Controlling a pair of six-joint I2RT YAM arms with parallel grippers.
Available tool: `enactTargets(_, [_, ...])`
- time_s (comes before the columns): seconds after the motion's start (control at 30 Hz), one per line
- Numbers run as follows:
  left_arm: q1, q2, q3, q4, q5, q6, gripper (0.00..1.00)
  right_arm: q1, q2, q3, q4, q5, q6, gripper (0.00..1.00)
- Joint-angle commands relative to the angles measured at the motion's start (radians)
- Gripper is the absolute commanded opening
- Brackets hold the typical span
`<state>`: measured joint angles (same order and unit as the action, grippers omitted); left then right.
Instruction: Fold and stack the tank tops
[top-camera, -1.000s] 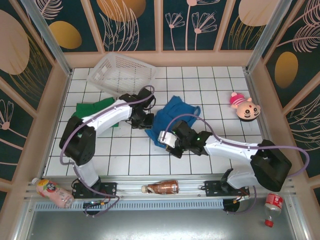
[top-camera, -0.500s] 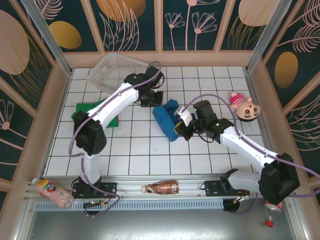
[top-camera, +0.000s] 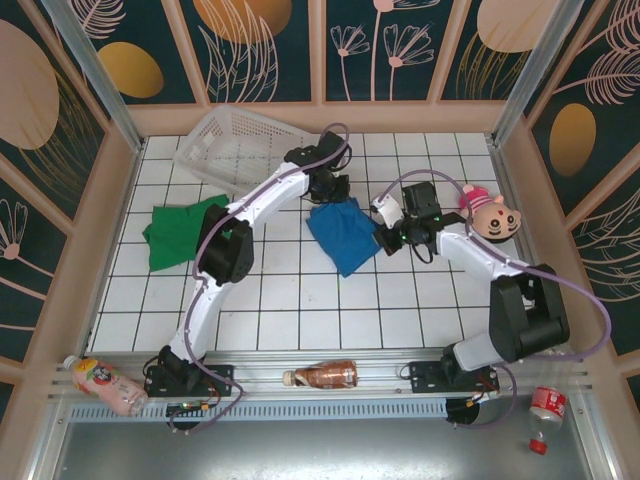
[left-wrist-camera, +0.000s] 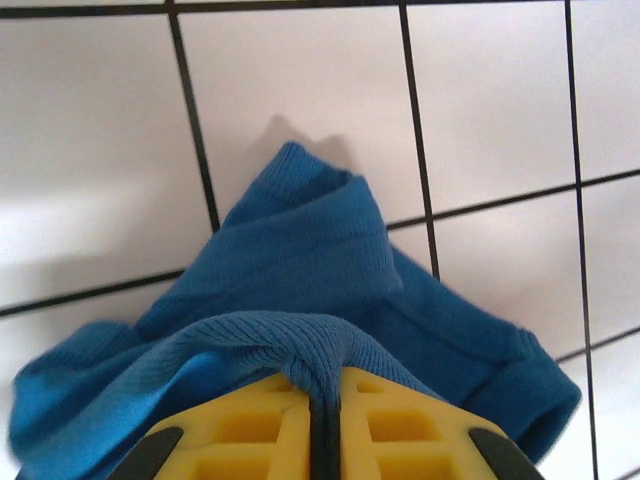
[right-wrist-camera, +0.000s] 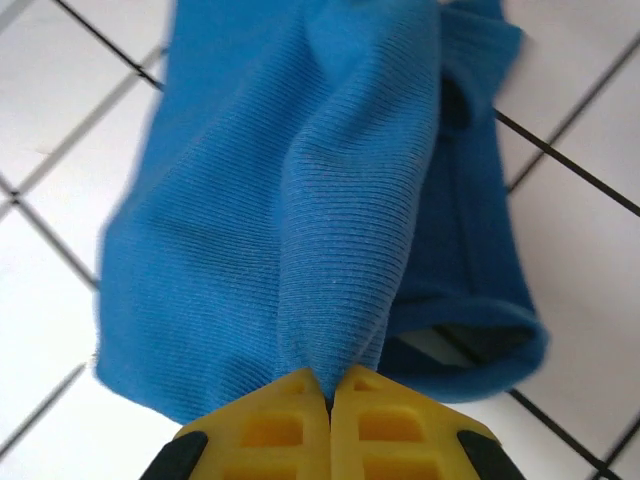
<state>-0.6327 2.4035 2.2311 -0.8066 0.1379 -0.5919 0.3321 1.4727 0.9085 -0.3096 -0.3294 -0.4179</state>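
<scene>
I see blue top (top-camera: 343, 232), plain | green top (top-camera: 183, 232), plain | my left fingers (left-wrist-camera: 240, 428) yellow, right fingers (right-wrist-camera: 268, 432) yellow too | table (top-camera: 300, 300) white squares, black lines | basket (top-camera: 235, 140) white | toy (top-camera: 488, 213) pink | walls (top-camera: 280, 55) dark blue-green, gold blobs

I count two tank tops on the worktop, a blue tank top (top-camera: 343, 232) and a green tank top (top-camera: 183, 232), one white basket (top-camera: 240, 140), one plush toy (top-camera: 487, 213), and three bottles by the near edge: pink bottle (top-camera: 103, 384), brown bottle (top-camera: 325, 375), red-labelled bottle (top-camera: 545, 408)
</scene>
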Motion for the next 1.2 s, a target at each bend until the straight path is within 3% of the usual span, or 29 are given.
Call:
enactTargets(0.0, [0.013, 0.053, 0.027, 0.128, 0.002, -0.029, 0.14, -0.024, 0.070, 0.046, 0.068, 0.107, -0.045, 0.00])
enactTargets(0.13, [0.017, 0.088, 0.004, 0.240, 0.016, -0.054, 0.32, -0.055, 0.162, 0.089, 0.126, 0.176, -0.029, 0.03])
enactTargets(0.3, [0.023, 0.103, 0.033, 0.286, -0.058, -0.047, 0.48, -0.065, 0.249, 0.125, 0.202, 0.307, -0.019, 0.14])
enactTargets(0.43, [0.024, 0.043, 0.009, 0.291, -0.084, -0.003, 0.57, -0.062, 0.238, 0.125, 0.207, 0.428, 0.037, 0.28])
enactTargets(0.57, [0.024, -0.030, -0.041, 0.194, -0.089, 0.045, 0.60, -0.073, 0.212, 0.155, 0.141, 0.508, 0.153, 0.39])
enactTargets(0.63, [0.024, -0.077, -0.101, 0.158, -0.091, 0.055, 0.61, -0.072, 0.186, 0.177, 0.073, 0.467, 0.234, 0.40])
enactTargets(0.8, [0.022, -0.153, -0.255, 0.129, -0.096, 0.111, 0.62, -0.050, 0.056, 0.082, 0.108, 0.207, 0.442, 0.42])
enactTargets(1.07, [0.028, -0.063, -0.245, 0.103, -0.041, 0.194, 0.61, 0.013, 0.066, -0.033, 0.245, 0.097, 0.594, 0.43])
enactTargets(1.17, [0.034, 0.015, -0.168, 0.060, -0.053, 0.215, 0.61, 0.014, 0.104, -0.060, 0.275, 0.066, 0.622, 0.43])
